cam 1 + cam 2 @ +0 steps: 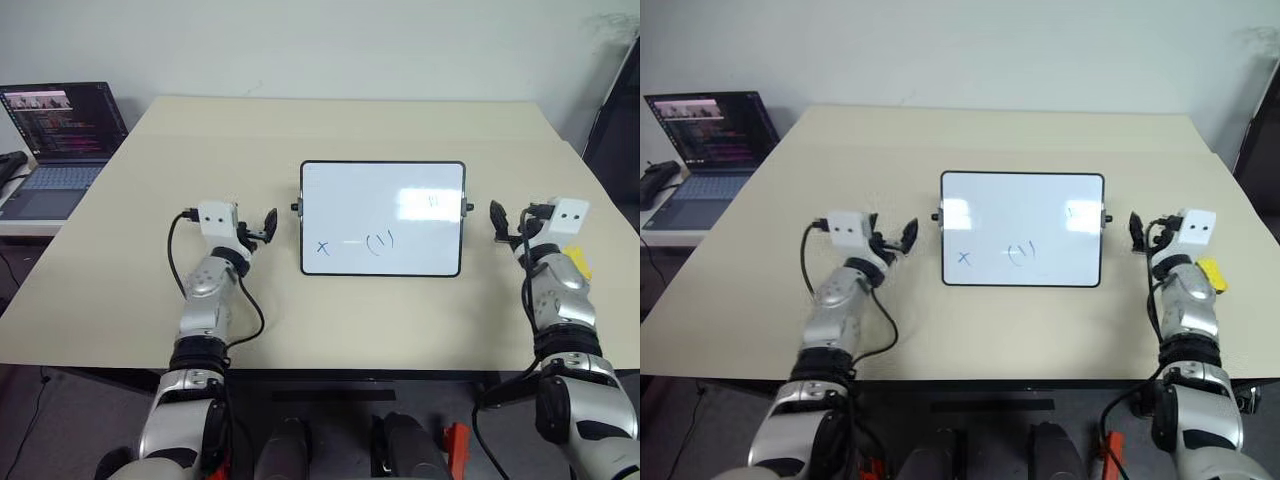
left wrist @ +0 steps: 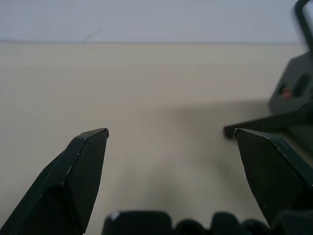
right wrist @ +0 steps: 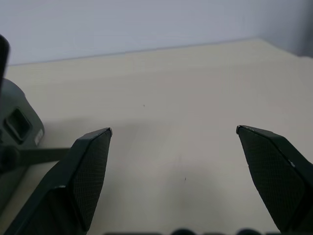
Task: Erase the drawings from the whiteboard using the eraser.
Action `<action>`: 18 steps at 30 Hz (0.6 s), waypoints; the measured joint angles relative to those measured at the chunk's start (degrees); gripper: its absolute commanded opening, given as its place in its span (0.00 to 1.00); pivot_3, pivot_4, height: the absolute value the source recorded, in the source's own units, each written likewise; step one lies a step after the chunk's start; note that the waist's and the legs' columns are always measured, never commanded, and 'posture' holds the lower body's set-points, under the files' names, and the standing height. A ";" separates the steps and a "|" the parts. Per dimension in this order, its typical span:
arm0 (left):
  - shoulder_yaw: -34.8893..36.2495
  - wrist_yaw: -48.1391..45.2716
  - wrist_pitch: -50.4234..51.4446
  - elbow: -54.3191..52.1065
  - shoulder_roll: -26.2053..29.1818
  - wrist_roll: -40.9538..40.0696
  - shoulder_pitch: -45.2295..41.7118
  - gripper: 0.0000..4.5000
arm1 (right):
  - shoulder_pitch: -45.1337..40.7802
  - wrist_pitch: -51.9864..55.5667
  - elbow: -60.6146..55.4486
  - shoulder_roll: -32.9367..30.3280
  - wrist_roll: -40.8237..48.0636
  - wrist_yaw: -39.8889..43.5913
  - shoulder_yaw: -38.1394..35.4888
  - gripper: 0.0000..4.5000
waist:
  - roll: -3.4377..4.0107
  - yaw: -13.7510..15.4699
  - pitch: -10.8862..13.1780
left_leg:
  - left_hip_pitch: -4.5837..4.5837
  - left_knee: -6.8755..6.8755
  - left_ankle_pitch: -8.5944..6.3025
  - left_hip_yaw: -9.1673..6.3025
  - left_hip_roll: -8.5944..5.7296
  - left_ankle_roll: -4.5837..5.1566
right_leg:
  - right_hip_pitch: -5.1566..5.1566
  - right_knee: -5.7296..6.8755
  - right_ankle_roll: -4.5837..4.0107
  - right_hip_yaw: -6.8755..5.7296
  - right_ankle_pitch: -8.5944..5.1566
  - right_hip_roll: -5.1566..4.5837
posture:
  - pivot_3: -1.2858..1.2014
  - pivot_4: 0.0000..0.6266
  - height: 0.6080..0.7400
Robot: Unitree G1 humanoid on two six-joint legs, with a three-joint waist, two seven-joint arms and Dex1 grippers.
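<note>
The whiteboard [image 1: 382, 190] stands in the middle of the beige table [image 1: 350, 130], black-framed, with a small black knob on each short side. Two drawings sit on its lower half: a blue "x" [image 1: 322, 247] and a bracketed squiggle [image 1: 380, 241]; a small mark sits higher up on the right. My left gripper [image 1: 256, 226] hovers open just left of the board, with nothing between its fingers [image 2: 85, 166]. My right gripper [image 1: 511, 222] hovers open just right of the board, also empty. The yellow eraser [image 1: 578, 261] lies on the table beside my right wrist, partly hidden by it.
An open laptop [image 1: 62, 135] stands on a side surface at the far left. A white wall runs behind the table. The board's side knob [image 2: 293, 93] shows close to my left fingers, and the other knob [image 3: 17, 128] close to my right ones.
</note>
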 measured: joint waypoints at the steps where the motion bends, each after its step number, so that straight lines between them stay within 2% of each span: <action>1: 0.06 -2.66 2.97 -3.19 2.11 -1.92 -0.17 1.00 | 0.08 2.25 -2.52 -1.93 0.34 0.94 0.04 0.99 | 0.01 0.02 0.02 | -0.01 0.00 0.00 0.00 0.00 0.00 | -0.01 -0.01 0.01 0.00 -0.01 0.00 | 0.52 0.24 1.00; 6: 0.01 -15.50 16.25 -15.55 10.45 -10.85 -2.76 1.00 | 0.07 11.86 -10.84 -12.14 0.69 5.04 0.10 0.99 | 0.01 0.30 0.02 | 0.00 0.00 0.00 -0.01 0.00 0.00 | 0.04 -0.07 0.13 -0.03 -0.09 0.00 | 0.52 0.24 1.00; 9: -2.15 -22.40 23.57 -23.09 12.13 -16.61 -5.36 1.00 | 0.01 16.46 -12.45 -18.08 -0.45 6.52 0.15 0.99 | 0.01 0.78 0.02 | 0.01 0.00 0.00 -0.01 0.00 0.00 | 0.09 -0.16 0.23 -0.04 -0.15 -0.01 | 0.52 0.24 1.00; 12: -7.59 -26.83 28.53 -28.69 11.28 -19.13 -7.48 1.00 | 0.22 23.19 -12.25 -23.70 -2.71 8.42 2.52 0.99 | 0.01 0.98 0.01 | 0.00 0.00 0.00 -0.01 0.00 0.00 | 0.15 -0.32 0.24 -0.04 -0.14 -0.01 | 0.52 0.24 1.00; 15: -13.68 -28.12 29.74 -30.07 8.74 -17.73 -8.17 1.00 | 2.36 27.80 -11.37 -27.48 -3.58 12.16 4.05 0.99 | 0.01 0.96 0.01 | -0.04 -0.02 -0.01 0.03 0.02 0.01 | 0.19 -0.52 0.31 -0.03 -0.10 0.00 | 0.52 0.24 1.00; 18: -18.77 -26.81 28.19 -26.98 3.01 -13.44 -9.38 1.00 | 3.58 31.50 -8.29 -29.31 -4.24 13.87 4.49 0.99 | 0.01 0.78 0.01 | -0.05 -0.01 -0.01 0.15 0.00 0.02 | 0.17 -0.61 0.41 0.11 -0.02 -0.01 | 0.52 0.24 1.00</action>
